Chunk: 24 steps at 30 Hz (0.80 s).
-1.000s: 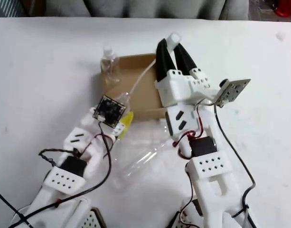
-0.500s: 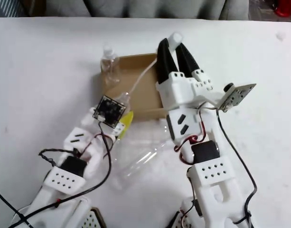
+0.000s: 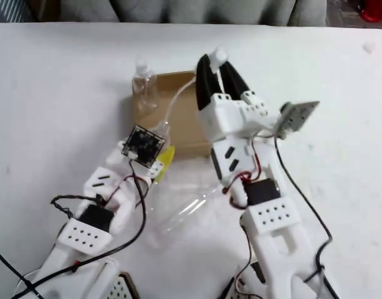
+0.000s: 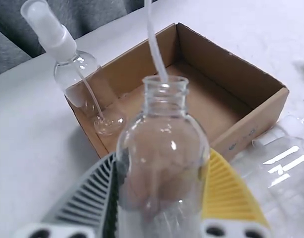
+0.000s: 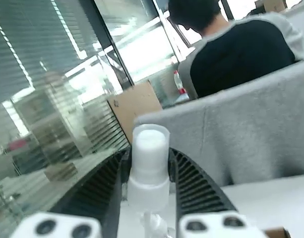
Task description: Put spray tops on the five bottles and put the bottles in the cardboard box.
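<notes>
My left gripper is shut on a clear open-necked bottle, held upright just in front of the cardboard box. Above the box's far side, my right gripper is shut on a white spray top. Its thin tube slants down into the held bottle's neck. A capped bottle rests at the box's far left corner. A clear bottle lies on the table between the arms.
The white table spreads wide to the left and right of the box. A grey upholstered edge runs along the far side. A red object stands at the far right corner.
My right gripper has shifted a little to the left with the spray top, swinging the tube with it. The left arm and its bottle have stayed put.
</notes>
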Each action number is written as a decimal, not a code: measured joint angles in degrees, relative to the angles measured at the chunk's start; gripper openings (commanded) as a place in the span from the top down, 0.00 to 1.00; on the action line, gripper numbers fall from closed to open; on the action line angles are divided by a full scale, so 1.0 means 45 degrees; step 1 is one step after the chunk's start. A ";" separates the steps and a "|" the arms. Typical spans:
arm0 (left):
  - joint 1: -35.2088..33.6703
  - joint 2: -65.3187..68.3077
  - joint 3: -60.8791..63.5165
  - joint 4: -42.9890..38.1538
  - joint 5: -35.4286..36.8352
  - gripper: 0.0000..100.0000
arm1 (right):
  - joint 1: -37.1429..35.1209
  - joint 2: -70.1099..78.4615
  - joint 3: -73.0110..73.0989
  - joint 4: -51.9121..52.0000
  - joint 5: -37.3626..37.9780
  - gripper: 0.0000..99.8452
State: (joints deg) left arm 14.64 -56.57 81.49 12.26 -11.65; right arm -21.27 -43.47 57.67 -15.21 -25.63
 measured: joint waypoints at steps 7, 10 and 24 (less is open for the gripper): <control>0.0000 0.0000 0.0000 0.0000 0.0000 0.98 | 0.0000 0.0645 0.0000 0.0000 0.0000 0.98; 0.0000 0.0000 0.0000 0.0000 0.0000 0.98 | 0.0000 0.0645 0.0000 0.0000 0.0000 0.98; 0.0000 0.0000 0.0000 0.0000 0.0000 0.98 | 0.0274 -0.3009 0.0020 0.2852 0.0000 0.98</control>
State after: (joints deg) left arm 14.64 -56.57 81.49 12.26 -11.65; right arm -20.04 -57.01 57.76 -2.37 -25.63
